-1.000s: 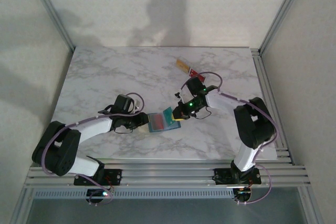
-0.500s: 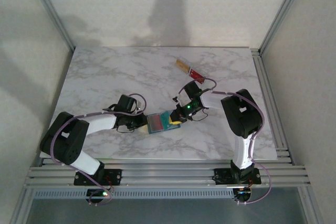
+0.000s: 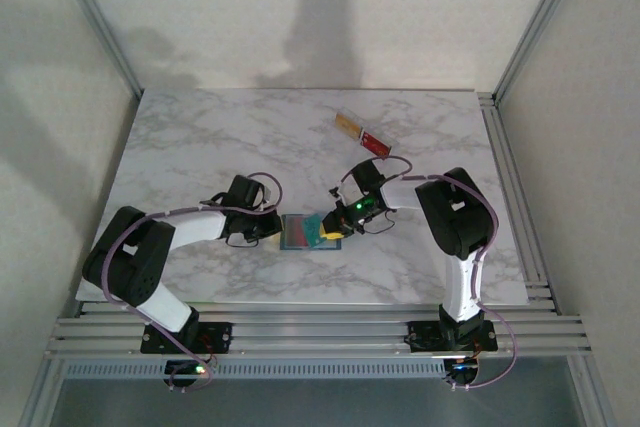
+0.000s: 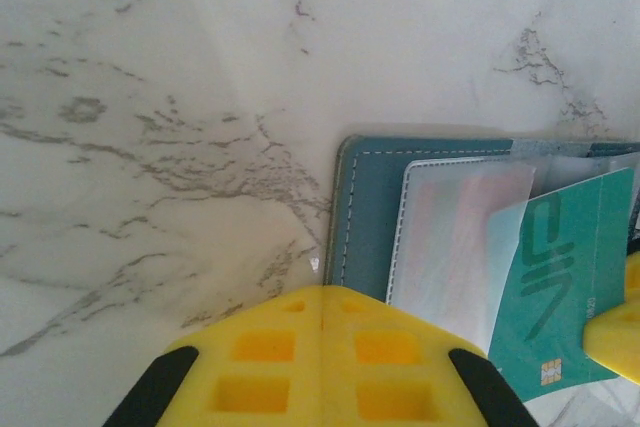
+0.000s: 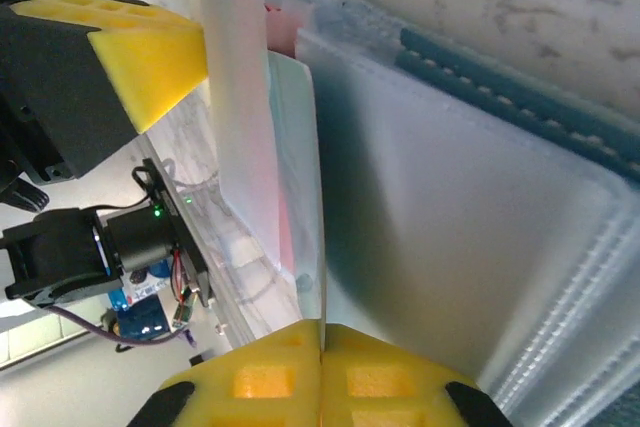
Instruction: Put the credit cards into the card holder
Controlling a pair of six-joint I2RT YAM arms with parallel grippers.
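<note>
Teal wallet (image 4: pixel 362 217) between pincers; left pincer (image 4: pixel 322 292) closed beside it, right pincer (image 5: pixel 322 327) pinching green card (image 5: pixel 420 247).

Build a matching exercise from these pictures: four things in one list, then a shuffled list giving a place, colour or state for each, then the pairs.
Things:
1 wallet
2 green card
3 red card
4 left gripper

Descriptions:
A shut
B far side of the table, right of centre
C teal, with a stitched edge
D partly under a clear sleeve

Pairs: 1-C, 2-D, 3-B, 4-A
</note>
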